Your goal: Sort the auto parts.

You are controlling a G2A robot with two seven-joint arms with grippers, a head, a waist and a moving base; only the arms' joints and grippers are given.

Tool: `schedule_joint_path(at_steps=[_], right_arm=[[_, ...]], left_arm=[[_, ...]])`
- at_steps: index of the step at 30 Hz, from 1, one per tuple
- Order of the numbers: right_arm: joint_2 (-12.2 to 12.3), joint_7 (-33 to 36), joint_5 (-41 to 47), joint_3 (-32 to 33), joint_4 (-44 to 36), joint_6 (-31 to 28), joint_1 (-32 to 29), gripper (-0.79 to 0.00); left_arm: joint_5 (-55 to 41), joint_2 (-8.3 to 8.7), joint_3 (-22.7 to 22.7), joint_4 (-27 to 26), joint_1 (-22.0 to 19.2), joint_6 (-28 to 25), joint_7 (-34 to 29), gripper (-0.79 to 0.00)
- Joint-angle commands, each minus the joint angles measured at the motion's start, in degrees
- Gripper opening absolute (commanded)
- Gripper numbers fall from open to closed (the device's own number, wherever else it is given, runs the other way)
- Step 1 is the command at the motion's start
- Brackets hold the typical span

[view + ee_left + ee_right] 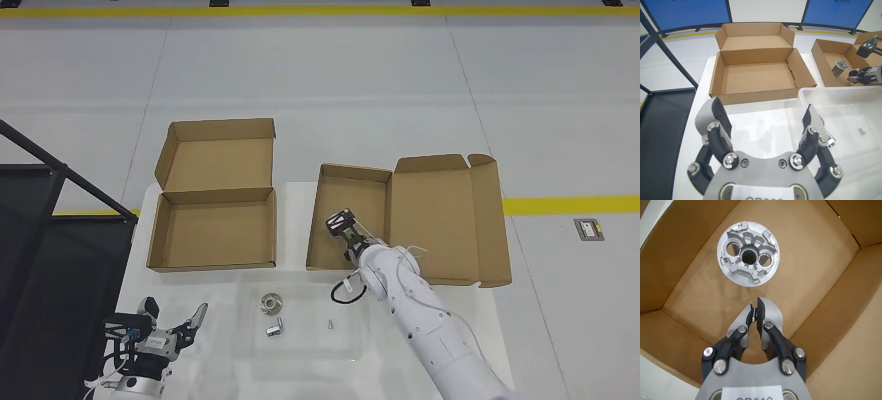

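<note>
One bolt in R gripper

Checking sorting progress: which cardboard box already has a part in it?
The right box, where the right gripper holds a screw: a round metal hub stands inside. The left box shows bare cardboard.

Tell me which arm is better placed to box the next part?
The right: the right end effector grips a small bolt above the cardboard box. The left end effector hangs open, empty.
</note>
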Motion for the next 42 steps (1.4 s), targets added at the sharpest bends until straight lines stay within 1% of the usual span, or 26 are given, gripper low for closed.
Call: schedule_joint_path(at_steps=[1, 2, 4, 6, 10, 14, 18, 20, 21, 22, 24, 27, 33, 37, 42], right_arm=[[-0.1, -0.6, 0.2, 0.1, 1.0, 0.4, 0.4, -0.585], [-0.1, -0.9, 0.2, 0.1, 1.3, 0.5, 0.5, -0.576], [-0.1, -1.6, 0.1, 0.1, 1.6, 0.8, 0.5, -0.588], [-0.1, -2.0, 0.0, 0.3, 1.6, 1.2, 0.5, -0.582], [0.1, -2.2, -0.5, 0.7, -0.3, 2.6, -0.6, -0.597], [0.7, -2.2, -0.9, 1.9, -4.9, 2.8, -2.8, -0.603], [1.6, -0.5, -2.2, 3.4, -12.2, 2.0, -6.5, -0.588], [2.0, 0.2, -1.4, 4.4, -16.7, -0.4, -8.7, -0.554], [2.3, -0.1, -0.7, 5.3, -19.0, -2.0, -9.9, -0.514], [2.7, 0.2, -0.5, 6.2, -21.0, -3.4, -11.1, -0.502], [3.3, 0.7, 0.2, 7.7, -25.1, -6.3, -13.4, -0.511], [4.1, 1.7, 1.5, 9.6, -30.8, -10.5, -16.8, -0.496], [5.1, 3.2, 3.6, 10.4, -41.7, -16.7, -23.9, -0.508], [5.7, 4.3, 4.0, 10.1, -47.9, -19.5, -28.9, -0.502], [6.3, 7.9, 2.4, 8.4, -54.2, -20.6, -34.0, -0.471]], left_arm=[[0.0, 0.00, 0.0, 0.0, 0.0, 0.0, 0.0, 0.000], [0.0, 0.00, 0.0, 0.0, 0.0, 0.0, 0.0, 0.000], [0.0, 0.00, 0.0, 0.0, 0.0, 0.0, 0.0, 0.000], [0.0, 0.00, 0.0, 0.0, 0.0, 0.0, 0.0, 0.000], [0.0, 0.00, 0.0, 0.0, 0.0, 0.0, 0.0, 0.000], [0.0, 0.00, 0.0, 0.0, 0.0, 0.0, 0.0, 0.000], [0.0, 0.00, 0.0, 0.0, 0.0, 0.0, 0.0, 0.000], [0.0, 0.00, 0.0, 0.0, 0.0, 0.0, 0.0, 0.000], [0.0, 0.00, 0.0, 0.0, 0.0, 0.0, 0.0, 0.000], [0.0, 0.00, 0.0, 0.0, 0.0, 0.0, 0.0, 0.000], [0.0, 0.00, 0.0, 0.0, 0.0, 0.0, 0.0, 0.000], [0.0, 0.00, 0.0, 0.0, 0.0, 0.0, 0.0, 0.000], [0.0, 0.00, 0.0, 0.0, 0.0, 0.0, 0.0, 0.000], [0.0, 0.00, 0.0, 0.0, 0.0, 0.0, 0.0, 0.000], [0.0, 0.00, 0.0, 0.0, 0.0, 0.0, 0.0, 0.000]])
